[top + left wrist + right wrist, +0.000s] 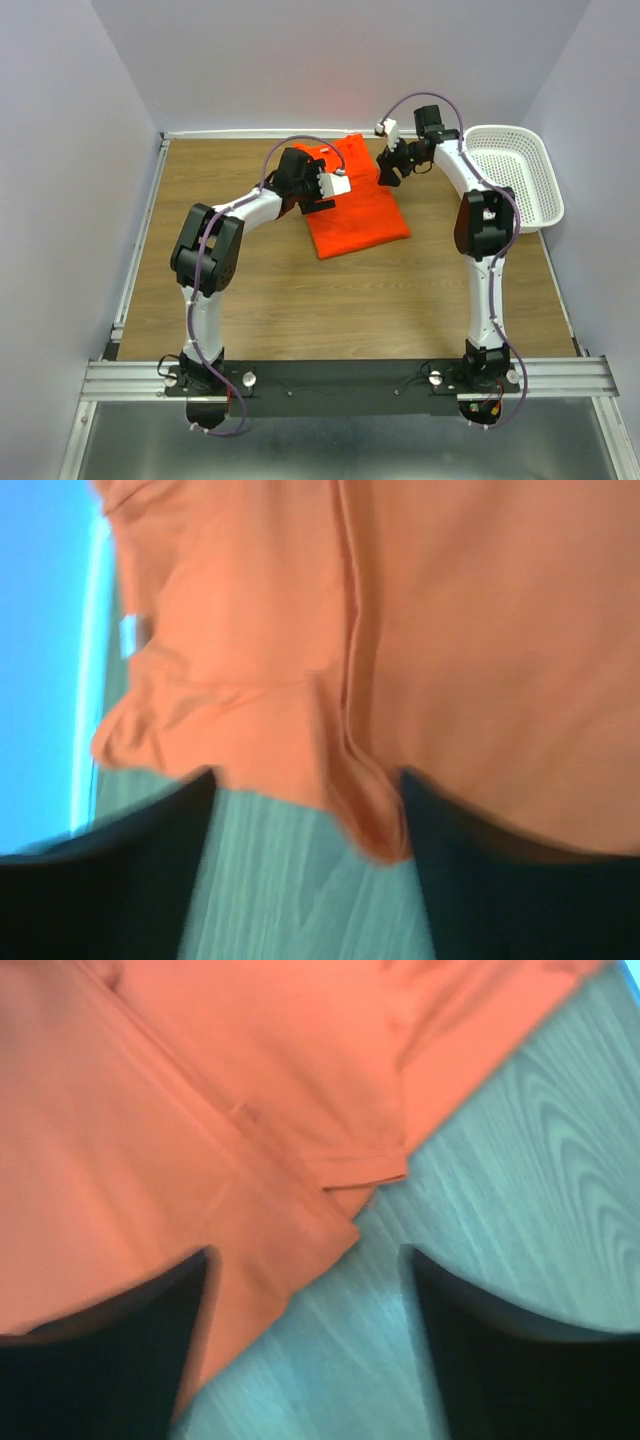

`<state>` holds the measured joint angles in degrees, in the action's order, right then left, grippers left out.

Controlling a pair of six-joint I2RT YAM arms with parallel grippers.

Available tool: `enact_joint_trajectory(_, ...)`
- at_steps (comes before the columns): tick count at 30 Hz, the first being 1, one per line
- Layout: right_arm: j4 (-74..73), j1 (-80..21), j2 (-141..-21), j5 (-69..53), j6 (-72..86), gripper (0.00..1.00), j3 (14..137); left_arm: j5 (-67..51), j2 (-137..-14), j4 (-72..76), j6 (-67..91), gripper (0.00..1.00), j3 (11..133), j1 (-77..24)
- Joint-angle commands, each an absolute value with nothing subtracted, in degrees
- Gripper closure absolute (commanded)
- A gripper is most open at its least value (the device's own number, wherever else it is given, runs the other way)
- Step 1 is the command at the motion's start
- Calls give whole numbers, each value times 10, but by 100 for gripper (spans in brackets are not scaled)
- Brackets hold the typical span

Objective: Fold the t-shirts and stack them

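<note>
The orange-red t-shirt [358,210] lies folded into a rough rectangle at the back middle of the wooden table [350,300]. My left gripper [312,203] hovers at the shirt's left edge. In the left wrist view its fingers stand wide apart, so the left gripper [305,825] is open; bare table shows between them and a hanging fold of the t-shirt [450,630] sits by the right finger. My right gripper [388,173] is at the shirt's right edge. Seen from the right wrist, the right gripper [305,1295] is open too, with the t-shirt [200,1090] edge beneath its left finger.
A white perforated basket [520,175] stands at the table's back right, partly over the edge. Grey walls close in the back and both sides. A metal rail [350,378] carries both arm bases at the near edge.
</note>
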<state>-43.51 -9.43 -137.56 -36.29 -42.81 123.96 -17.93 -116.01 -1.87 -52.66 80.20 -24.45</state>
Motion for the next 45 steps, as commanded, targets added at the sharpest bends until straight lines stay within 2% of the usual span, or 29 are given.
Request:
enact_joint_trajectory(1, -334, -97, -1390, -310, -319, 0, 1265, -33, -1138, 102, -475, 6, 785, -239)
enact_joint_trajectory(2, -318, -96, -1387, -300, -298, 0, 1265, -33, -1127, 125, -475, 6, 779, -238)
enact_joint_trajectory(5, -274, -97, -1363, -259, -243, 0, 1254, 70, -1067, 212, -460, 5, 747, -239)
enact_joint_trajectory(7, -269, -97, -1345, -270, -251, 0, 1238, 64, -1029, 236, -475, 5, 725, -239)
enact_joint_trajectory(9, -272, -97, -1298, -328, -303, 0, 1176, 9, -965, 238, -483, 5, 684, -239)
enact_joint_trajectory(11, -281, -95, -1222, -440, -422, 0, 1096, -73, -899, 217, -489, 5, 630, -240)
enact_joint_trajectory(12, -305, -95, -1194, -481, -497, 0, 1005, -106, -878, 201, -497, 7, 611, -245)
enact_joint_trajectory(13, -345, -95, -1160, -516, -598, 0, 961, -130, -858, 180, -547, 7, 592, -254)
enact_joint_trajectory(14, -404, -96, -1136, -534, -783, 0, 924, -147, -822, 146, -575, 8, 547, -264)
enact_joint_trajectory(15, -422, -98, -1102, -527, -843, 0, 868, -142, -806, 132, -597, 9, 525, -284)
enact_joint_trajectory(16, -462, -105, -1096, -496, -911, 0, 858, -140, -793, 114, -633, 10, 488, -322)
enact_joint_trajectory(19, -553, -105, -1112, -458, -987, 8, 862, -113, -772, 89, -651, 13, 428, -398)
enact_joint_trajectory(22, -556, -104, -1110, -420, -997, 19, 827, -107, -774, 131, -670, 16, 377, -445)
enact_joint_trajectory(25, -534, -104, -1102, -407, -994, 22, 796, -103, -817, 144, -641, 19, 382, -447)
enact_joint_trajectory(31, -490, -104, -1105, -386, -978, 26, 774, -73, -899, 185, -649, 20, 413, -449)
enact_joint_trajectory(35, -469, -104, -1120, -372, -955, 28, 780, -84, -942, 157, -661, 21, 447, -449)
enact_joint_trajectory(45, -458, -104, -1149, -370, -926, 29, 804, -90, -970, 134, -669, 22, 447, -445)
